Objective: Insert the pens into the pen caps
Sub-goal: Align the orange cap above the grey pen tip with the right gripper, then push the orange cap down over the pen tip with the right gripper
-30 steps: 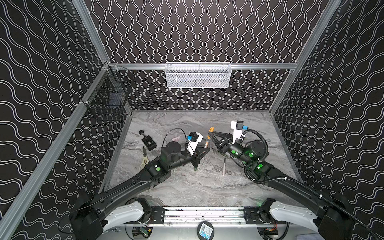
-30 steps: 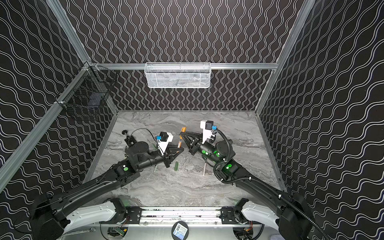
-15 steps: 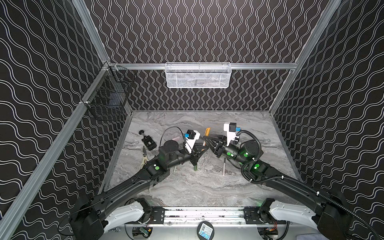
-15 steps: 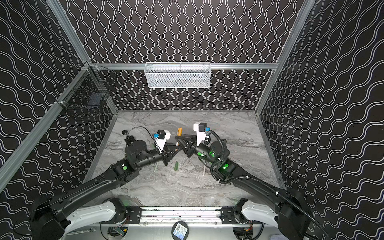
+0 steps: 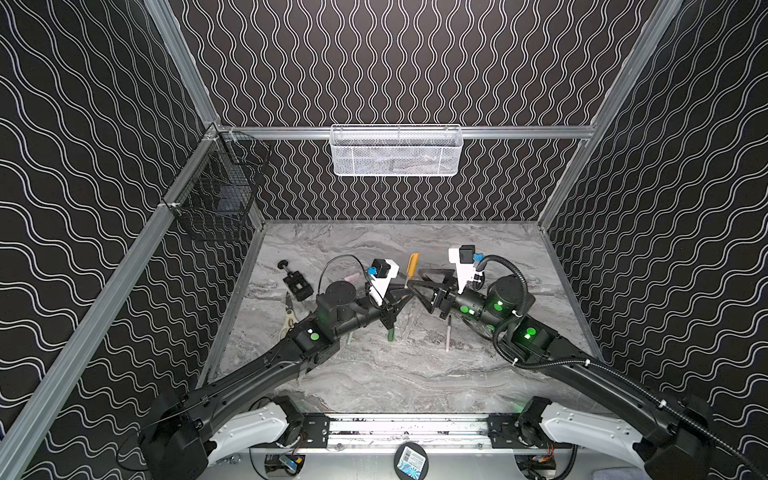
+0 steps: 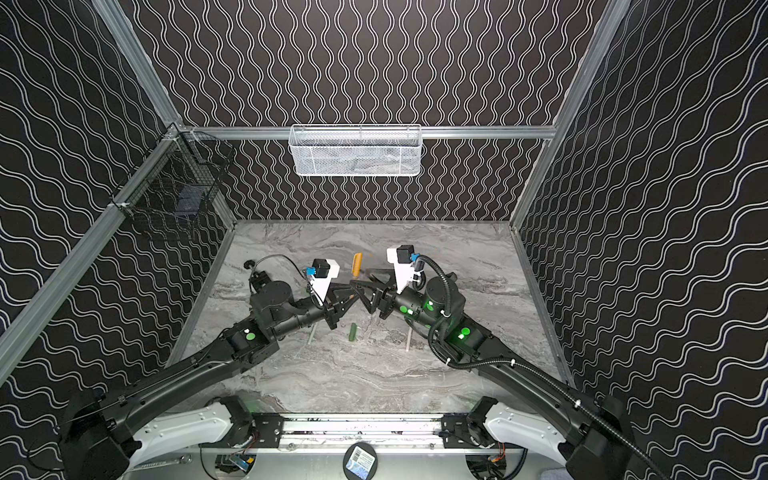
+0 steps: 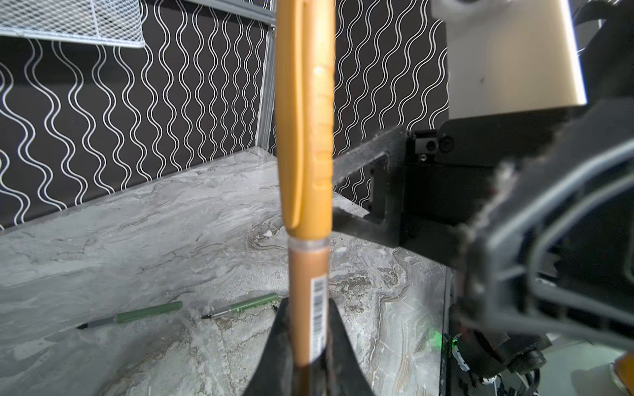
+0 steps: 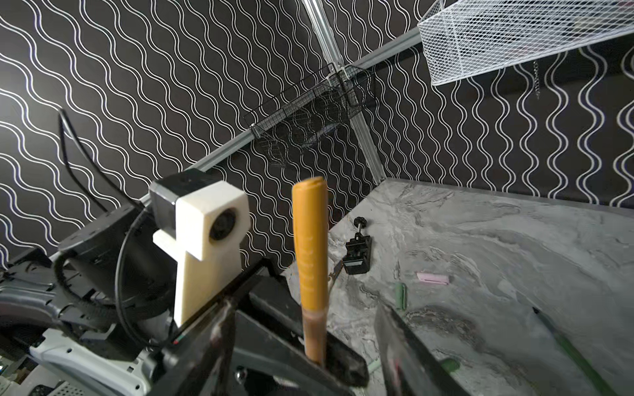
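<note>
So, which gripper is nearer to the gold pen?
Left. The left gripper is shut on the gold pen, holding it upright. The right gripper stands open around it and seems not to touch it.

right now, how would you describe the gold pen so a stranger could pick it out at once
Above the middle of the grey marble table, the left gripper holds the gold pen roughly upright, with its gold cap on top. Unlike the green pens, which lie flat on the table, it is gold and held off the surface.
</note>
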You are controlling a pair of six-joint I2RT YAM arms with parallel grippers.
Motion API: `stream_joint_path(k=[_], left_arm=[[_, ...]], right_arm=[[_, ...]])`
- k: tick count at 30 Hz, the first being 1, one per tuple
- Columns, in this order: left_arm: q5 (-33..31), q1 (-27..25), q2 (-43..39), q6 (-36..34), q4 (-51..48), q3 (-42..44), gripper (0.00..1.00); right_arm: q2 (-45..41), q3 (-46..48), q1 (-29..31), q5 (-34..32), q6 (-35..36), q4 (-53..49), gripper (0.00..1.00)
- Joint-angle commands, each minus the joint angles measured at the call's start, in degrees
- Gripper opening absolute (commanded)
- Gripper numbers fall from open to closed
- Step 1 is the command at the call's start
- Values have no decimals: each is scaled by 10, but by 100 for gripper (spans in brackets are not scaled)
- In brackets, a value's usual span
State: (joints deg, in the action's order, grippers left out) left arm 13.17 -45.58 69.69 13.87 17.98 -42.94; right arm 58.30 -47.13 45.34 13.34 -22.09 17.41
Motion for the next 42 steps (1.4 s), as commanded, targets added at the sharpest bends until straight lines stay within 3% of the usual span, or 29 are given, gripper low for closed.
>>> stream_joint_path(k=[1, 4, 9, 16, 23, 31, 42], left_arm=[[-14, 1, -2, -22, 31, 4, 0], [-12, 1, 1, -24, 36, 4, 0], [-2, 1, 10, -22, 32, 1, 0], [5, 1, 8, -20, 29, -1, 0], [7, 1, 2, -19, 28, -1, 0], [8, 1, -5, -14, 44, -1, 0], [-25, 1, -2, -32, 40, -79, 0]], right_arm=[[-18, -37, 0, -31, 46, -91, 64], [-13, -89, -7, -54, 60, -163, 57], [38, -180, -25, 23, 80, -224, 40], [93, -249, -28, 12, 72, -254, 39], [105, -251, -27, 38, 68, -251, 33], [117, -231, -26, 79, 67, -243, 0], [116, -196, -26, 98, 79, -238, 0]])
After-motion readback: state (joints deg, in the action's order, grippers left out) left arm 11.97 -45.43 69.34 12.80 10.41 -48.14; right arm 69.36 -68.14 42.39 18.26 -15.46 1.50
